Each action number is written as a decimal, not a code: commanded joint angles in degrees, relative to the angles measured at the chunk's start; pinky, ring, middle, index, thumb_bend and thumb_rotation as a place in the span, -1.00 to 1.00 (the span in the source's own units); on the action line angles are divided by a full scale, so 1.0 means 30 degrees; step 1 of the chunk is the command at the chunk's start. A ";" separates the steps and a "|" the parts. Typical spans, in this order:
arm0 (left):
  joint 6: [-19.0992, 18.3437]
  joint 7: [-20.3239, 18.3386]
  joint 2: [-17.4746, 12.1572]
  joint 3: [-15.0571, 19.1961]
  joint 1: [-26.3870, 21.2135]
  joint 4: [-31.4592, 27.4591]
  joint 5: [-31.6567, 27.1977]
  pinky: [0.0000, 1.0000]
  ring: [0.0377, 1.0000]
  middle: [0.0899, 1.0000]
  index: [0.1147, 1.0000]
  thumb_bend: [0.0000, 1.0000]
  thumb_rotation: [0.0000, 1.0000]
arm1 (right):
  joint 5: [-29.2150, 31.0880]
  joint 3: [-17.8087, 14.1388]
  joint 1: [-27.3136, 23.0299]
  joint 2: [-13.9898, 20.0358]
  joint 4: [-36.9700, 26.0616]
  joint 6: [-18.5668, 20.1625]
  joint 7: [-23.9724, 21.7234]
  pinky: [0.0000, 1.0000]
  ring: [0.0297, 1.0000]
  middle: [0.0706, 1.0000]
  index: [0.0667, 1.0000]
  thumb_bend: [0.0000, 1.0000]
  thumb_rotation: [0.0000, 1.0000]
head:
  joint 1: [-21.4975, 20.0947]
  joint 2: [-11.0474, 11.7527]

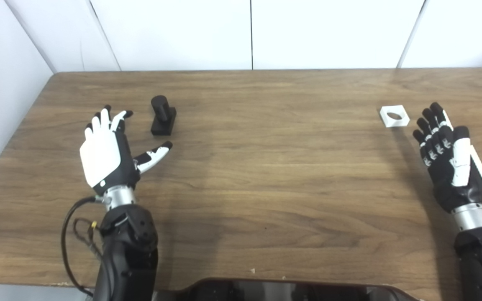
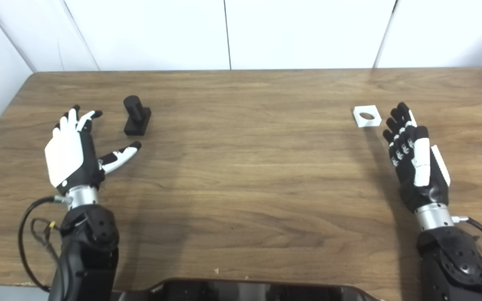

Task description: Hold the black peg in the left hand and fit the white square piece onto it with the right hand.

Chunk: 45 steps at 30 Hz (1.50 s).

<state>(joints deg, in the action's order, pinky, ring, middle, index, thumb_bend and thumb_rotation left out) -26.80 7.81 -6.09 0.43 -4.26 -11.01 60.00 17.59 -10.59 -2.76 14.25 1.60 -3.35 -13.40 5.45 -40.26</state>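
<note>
We see a brown wood-grain table (image 1: 241,175) with white wall panels (image 1: 174,33) behind its far edge, and we take the black plastic peg (image 1: 163,116), a short round post rising from a flat rectangular base, as our landmark. It stands on the table's left half, upright, touched by nothing. Just beside and nearer to us than the peg, our left hand (image 1: 107,152), white-backed with black fingers, is spread wide and holds nothing; its thumb (image 1: 154,155) juts out toward the peg's base but stays apart from it. Far across the table to the right of the peg lies the white square piece (image 1: 394,116), flat, with a round hole through its middle. Our right hand (image 2: 416,161), black with white plates, sits near that piece on its near right side, fingers extended and released, not touching it.
</note>
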 commanded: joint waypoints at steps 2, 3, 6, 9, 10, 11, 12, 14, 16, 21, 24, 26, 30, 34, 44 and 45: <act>-0.0031 -0.0162 -0.0564 0.0067 -0.1317 0.0500 0.1540 1.00 1.00 0.96 0.52 0.64 -0.13 | 0.0230 0.0169 0.1198 -0.0894 0.1398 -0.0508 -0.0028 1.00 1.00 1.00 1.00 0.25 1.00 | -0.0011 0.0033; -0.0032 -0.0295 -0.0638 0.0053 -0.1514 0.0767 0.1904 1.00 1.00 0.95 0.51 0.63 -0.13 | 0.0237 0.0137 0.1198 -0.0918 0.1368 -0.0435 0.0042 1.00 1.00 1.00 1.00 0.26 1.00 | -0.0020 0.0067; -0.0034 -0.0656 -0.0816 0.0015 -0.2048 0.1465 0.2750 1.00 1.00 0.95 0.49 0.61 -0.08 | 0.0164 0.0113 0.1161 -0.0927 0.1514 -0.0581 0.0066 1.00 1.00 1.00 1.00 0.27 1.00 | -0.0001 0.0181; -0.0035 -0.1096 -0.0802 0.0133 -0.2583 0.2081 0.3283 1.00 1.00 0.96 0.48 0.60 0.02 | 0.0103 0.0127 0.1172 -0.0923 0.1550 -0.0543 0.0059 1.00 1.00 1.00 1.00 0.30 1.00 | -0.0032 0.0254; -0.0035 -0.1179 -0.0790 0.0171 -0.2711 0.2231 0.3379 1.00 1.00 0.95 0.48 0.60 0.03 | 0.0141 0.0121 0.1160 -0.0938 0.1583 -0.0559 0.0032 1.00 1.00 1.00 1.00 0.30 1.00 | -0.0041 0.0269; -0.0035 -0.1255 -0.0796 0.0189 -0.2889 0.2447 0.3456 1.00 1.00 0.95 0.48 0.60 0.05 | 0.0152 0.0102 0.1131 -0.0971 0.1656 -0.0614 0.0042 1.00 1.00 1.00 1.00 0.30 1.00 | -0.0051 0.0299; -0.0035 -0.1379 -0.0762 0.0237 -0.3128 0.2705 0.3540 1.00 1.00 0.95 0.48 0.61 0.07 | 0.0211 0.0087 0.1123 -0.1003 0.1694 -0.0646 0.0018 1.00 1.00 1.00 1.00 0.29 1.00 | -0.0067 0.0338; -0.0036 -0.1577 -0.0737 0.0290 -0.3481 0.3120 0.3700 1.00 1.00 0.96 0.50 0.61 0.08 | 0.0221 0.0086 0.1094 -0.1042 0.1783 -0.0772 -0.0019 1.00 1.00 1.00 1.00 0.28 1.00 | -0.0077 0.0384; -0.0035 -0.1723 -0.0771 0.0257 -0.3815 0.3543 0.3914 1.00 1.00 0.97 0.52 0.60 0.11 | 0.0193 0.0072 0.1055 -0.1090 0.1862 -0.0855 0.0019 1.00 1.00 1.00 1.00 0.27 1.00 | -0.0118 0.0488; -0.0027 -0.1243 -0.1031 0.0020 -0.4857 0.5071 0.3698 1.00 1.00 0.96 0.50 0.58 0.08 | 0.0090 0.0066 0.1048 -0.1195 0.1912 -0.0939 0.0112 1.00 1.00 1.00 1.00 0.27 1.00 | -0.0255 0.0610; -0.0033 -0.1293 -0.1099 -0.0003 -0.5404 0.5829 0.3793 1.00 1.00 0.96 0.51 0.57 0.08 | 0.0147 0.0006 0.1053 -0.1261 0.1997 -0.1064 0.0123 1.00 1.00 1.00 1.00 0.24 1.00 | -0.0331 0.0660; -0.0034 -0.1252 -0.1103 -0.0004 -0.5709 0.6299 0.3806 1.00 1.00 0.96 0.50 0.57 0.07 | 0.0277 -0.0040 0.1036 -0.1316 0.2117 -0.1177 0.0045 1.00 1.00 1.00 1.00 0.22 1.00 | -0.0391 0.0722; -0.0036 -0.1135 -0.1035 0.0060 -0.6204 0.7183 0.3799 1.00 1.00 0.96 0.45 0.58 0.06 | 0.0233 -0.0085 0.1057 -0.1380 0.2144 -0.1225 0.0083 1.00 1.00 1.00 1.00 0.22 1.00 | -0.0410 0.0807; -0.0037 -0.0967 -0.1015 0.0052 -0.6589 0.8014 0.3784 1.00 1.00 0.96 0.42 0.58 0.04 | 0.0097 -0.0122 0.1120 -0.1331 0.2123 -0.1194 0.0150 1.00 1.00 1.00 1.00 0.24 1.00 | -0.0412 0.0861; -0.0039 -0.0966 -0.1262 0.0069 -0.7029 0.9452 0.4360 1.00 1.00 0.93 0.30 0.58 0.08 | 0.0407 -0.0350 0.1155 -0.1232 0.2651 -0.1550 -0.0153 1.00 1.00 1.00 1.00 0.28 1.00 | -0.0238 0.0871; -0.0039 -0.0939 -0.1295 0.0076 -0.7043 0.9543 0.4435 1.00 1.00 0.93 0.30 0.58 0.08 | 0.0442 -0.0357 0.1137 -0.1206 0.2707 -0.1584 -0.0197 1.00 1.00 1.00 1.00 0.29 1.00 | -0.0220 0.0884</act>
<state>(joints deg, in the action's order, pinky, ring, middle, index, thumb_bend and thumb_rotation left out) -26.78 3.61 -8.53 0.42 -22.28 18.05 71.52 17.96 -12.23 -3.39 13.15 2.94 -6.19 -13.27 4.75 -37.53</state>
